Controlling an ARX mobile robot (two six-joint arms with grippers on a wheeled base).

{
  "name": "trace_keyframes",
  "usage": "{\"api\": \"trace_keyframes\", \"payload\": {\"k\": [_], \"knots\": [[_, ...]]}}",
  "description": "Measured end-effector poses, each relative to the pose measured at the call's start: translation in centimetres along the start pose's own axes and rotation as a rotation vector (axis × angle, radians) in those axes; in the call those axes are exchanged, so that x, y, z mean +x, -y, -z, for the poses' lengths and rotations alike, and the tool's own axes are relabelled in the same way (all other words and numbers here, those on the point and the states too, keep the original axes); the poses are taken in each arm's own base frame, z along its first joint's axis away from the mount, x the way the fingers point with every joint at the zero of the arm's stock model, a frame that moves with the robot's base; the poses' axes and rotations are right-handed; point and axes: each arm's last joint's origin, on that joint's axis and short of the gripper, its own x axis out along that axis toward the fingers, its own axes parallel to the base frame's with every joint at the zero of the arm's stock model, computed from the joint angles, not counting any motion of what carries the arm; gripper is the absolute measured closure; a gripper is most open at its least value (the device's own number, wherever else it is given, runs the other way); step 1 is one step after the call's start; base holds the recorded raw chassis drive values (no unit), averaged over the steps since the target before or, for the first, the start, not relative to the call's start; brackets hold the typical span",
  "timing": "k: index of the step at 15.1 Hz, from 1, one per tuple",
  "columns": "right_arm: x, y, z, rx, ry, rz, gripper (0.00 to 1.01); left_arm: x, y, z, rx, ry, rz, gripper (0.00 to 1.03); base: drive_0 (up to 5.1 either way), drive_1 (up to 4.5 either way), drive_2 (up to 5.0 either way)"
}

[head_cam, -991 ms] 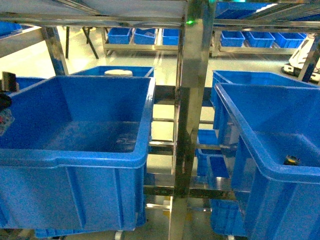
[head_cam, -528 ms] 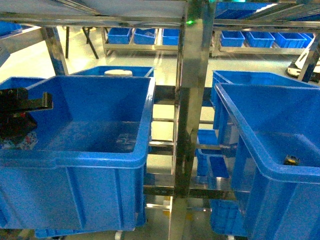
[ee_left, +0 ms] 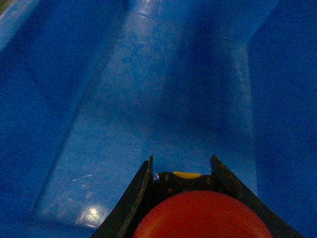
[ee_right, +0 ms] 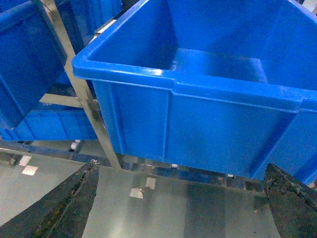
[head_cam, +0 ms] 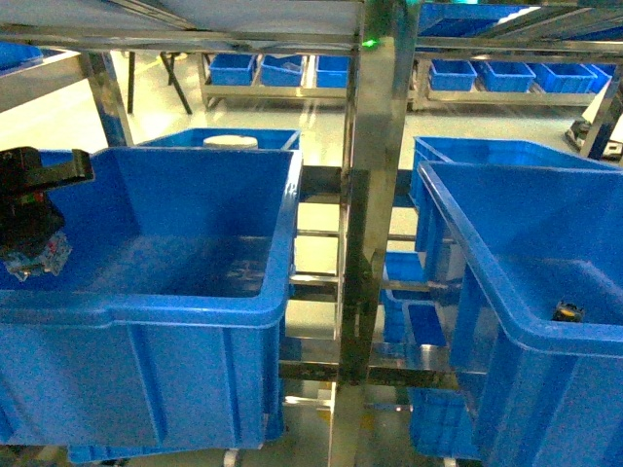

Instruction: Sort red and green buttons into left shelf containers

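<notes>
The left gripper (head_cam: 37,255) clutches a red button (ee_left: 203,215) over the bin (head_cam: 195,302) (near its edge); a careless release could bounce it out. Right gripper (ee_right: 181,198) gapes empty.

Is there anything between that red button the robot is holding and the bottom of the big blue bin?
Nothing visible. The left pincer holds the red button inside the big blue bin, past its rim. The left wrist view shows only bare blue floor and walls below.
</notes>
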Motion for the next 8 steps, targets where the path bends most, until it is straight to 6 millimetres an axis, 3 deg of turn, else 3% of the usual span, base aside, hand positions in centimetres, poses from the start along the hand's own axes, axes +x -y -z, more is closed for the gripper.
{"api": "trace_keyframes", "payload": {"k": [3,8], "knots": [[0.0,0.0,0.0,0.000,0.000,0.000,0.03,-0.2,-0.2,0.0,-0.029,0.064,0.006,0.74,0.0,0.00,0.0],[0.0,0.0,0.0,0.000,0.000,0.000,0.03,-0.2,-1.8,2.2,-0.087,0.066,-0.026,0.74,0.0,0.00,0.0]]}}
